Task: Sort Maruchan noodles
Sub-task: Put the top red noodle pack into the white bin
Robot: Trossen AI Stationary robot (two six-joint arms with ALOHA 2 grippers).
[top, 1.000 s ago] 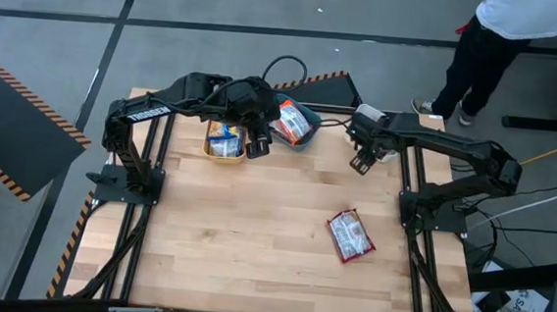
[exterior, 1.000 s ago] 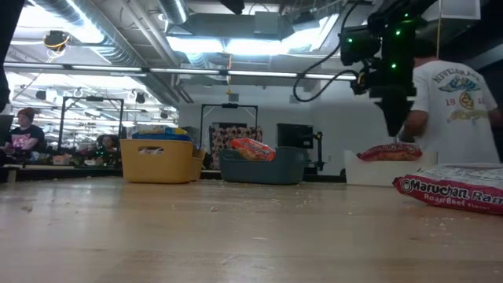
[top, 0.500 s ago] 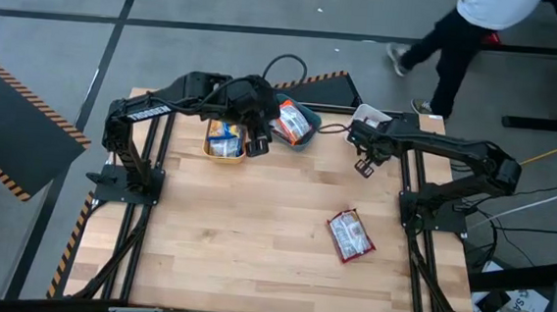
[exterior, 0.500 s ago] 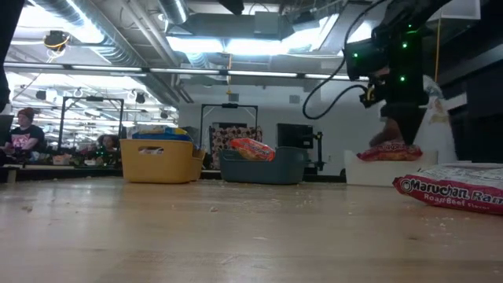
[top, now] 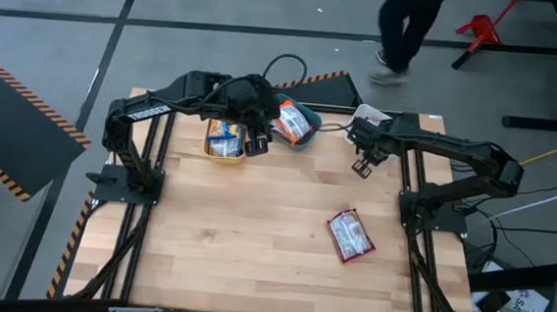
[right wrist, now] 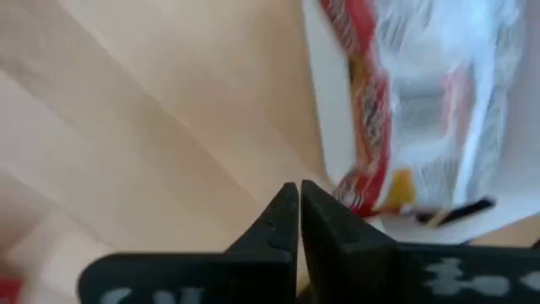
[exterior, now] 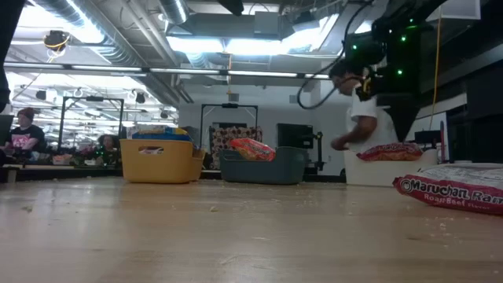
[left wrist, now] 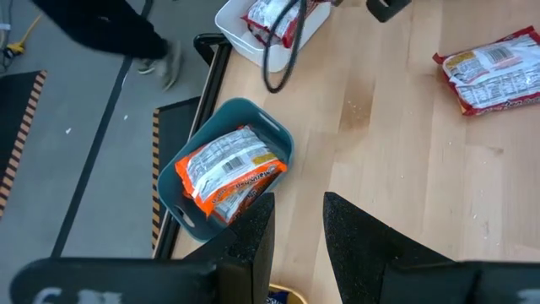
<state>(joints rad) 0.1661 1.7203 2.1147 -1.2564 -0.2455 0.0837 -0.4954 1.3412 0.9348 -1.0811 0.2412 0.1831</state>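
A dark red-and-white noodle packet (top: 350, 235) lies flat on the table's right half, also seen in the low view (exterior: 456, 189). Another red packet (right wrist: 422, 101) lies in the white bin (top: 372, 113) at the far right. An orange packet (left wrist: 228, 169) lies in the teal bin (left wrist: 181, 160). Blue-and-yellow packets (top: 225, 138) fill the yellow bin (top: 211, 143). My right gripper (top: 363, 167) hangs shut and empty just on the near side of the white bin. My left gripper (top: 257, 147) hovers open and empty beside the yellow bin.
The three bins stand in a row along the far edge. Bare wood stretches across the table's middle and near side. A black cable (top: 285, 68) loops behind the teal bin. A person (top: 410, 28) walks on the floor beyond the far edge.
My right gripper has shut with nothing between its fingers, staying beside the white bin. The person beyond the far edge has walked from the right toward the left.
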